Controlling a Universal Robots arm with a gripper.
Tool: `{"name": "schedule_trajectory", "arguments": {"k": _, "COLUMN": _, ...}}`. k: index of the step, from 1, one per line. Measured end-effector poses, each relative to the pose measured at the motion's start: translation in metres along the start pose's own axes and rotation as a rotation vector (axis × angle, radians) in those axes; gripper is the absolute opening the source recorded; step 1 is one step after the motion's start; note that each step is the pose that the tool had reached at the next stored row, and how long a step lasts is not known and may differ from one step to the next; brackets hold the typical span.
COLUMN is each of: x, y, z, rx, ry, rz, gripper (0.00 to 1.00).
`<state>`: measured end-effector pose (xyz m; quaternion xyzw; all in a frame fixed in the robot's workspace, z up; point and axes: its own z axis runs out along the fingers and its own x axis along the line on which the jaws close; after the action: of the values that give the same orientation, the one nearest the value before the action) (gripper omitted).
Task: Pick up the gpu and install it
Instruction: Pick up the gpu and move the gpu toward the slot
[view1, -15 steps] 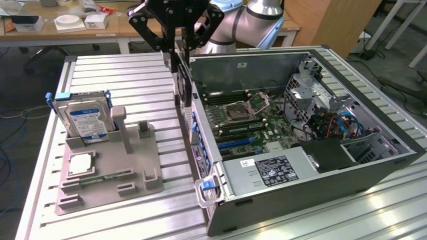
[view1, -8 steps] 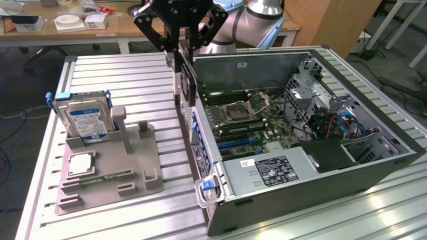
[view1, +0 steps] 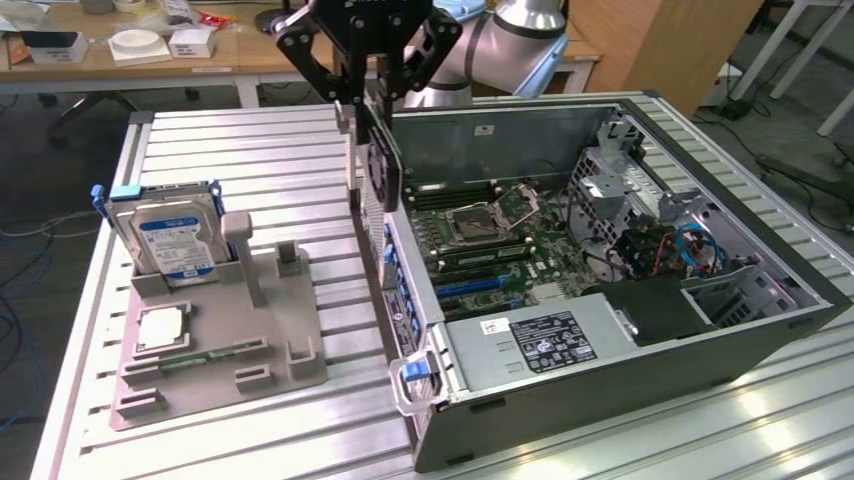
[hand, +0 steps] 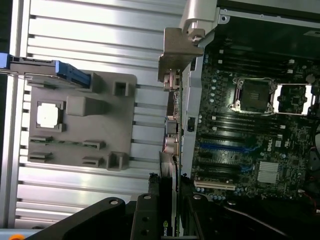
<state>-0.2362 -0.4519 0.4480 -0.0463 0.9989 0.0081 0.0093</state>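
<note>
– So, exterior view first: where's the gpu (view1: 380, 160)?
– Up in the claw (view1: 363, 95), clamped betw. its fingers, hanging upright & edge-on. Black fan side faces the exterior view's left. Card sits just beside the pc case (view1: 747, 330) wall, on the side nearest the grey holder (view1: 220, 340). Touching that wall or not: can't tell.
– Not in a slot yet?
– No. It's raised above the mobo (view1: 494, 250) level, at the case's edge, not over the board. Case lies open side up on the slatted metal surface (view1: 240, 150).
– What's on the holder?
– Hard drive (view1: 167, 235) w/ blue-white label standing upright at the far end. Square cpu chip (view1: 160, 328) lies flat nearer the cam, thin memory stick (view1: 200, 357) just beside it.
– OK, wrist view?
– Claw (hand: 167, 222) is dark, fingers (hand: 145, 220) closed on the gpu (hand: 170, 145), which runs away from the cam, seen along its edge. Card is betw. the holder (hand: 80, 145) & the mobo (hand: 250, 150), along the case wall.
– Board details?
– Blue slot (hand: 222, 147) & open cpu socket (hand: 257, 92), both apart from the card. Hard drive (hand: 55, 72) & cpu chip (hand: 48, 114) sit on the holder.
</note>
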Motion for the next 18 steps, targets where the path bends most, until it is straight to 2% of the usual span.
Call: {"name": "schedule_trajectory", "arguments": {"k": 18, "x": -0.012, "y": -0.0011, "z": 0.0002, "rx": -0.0004, "ry": 0.0004, "rz": -0.024, "gripper": 0.26}}
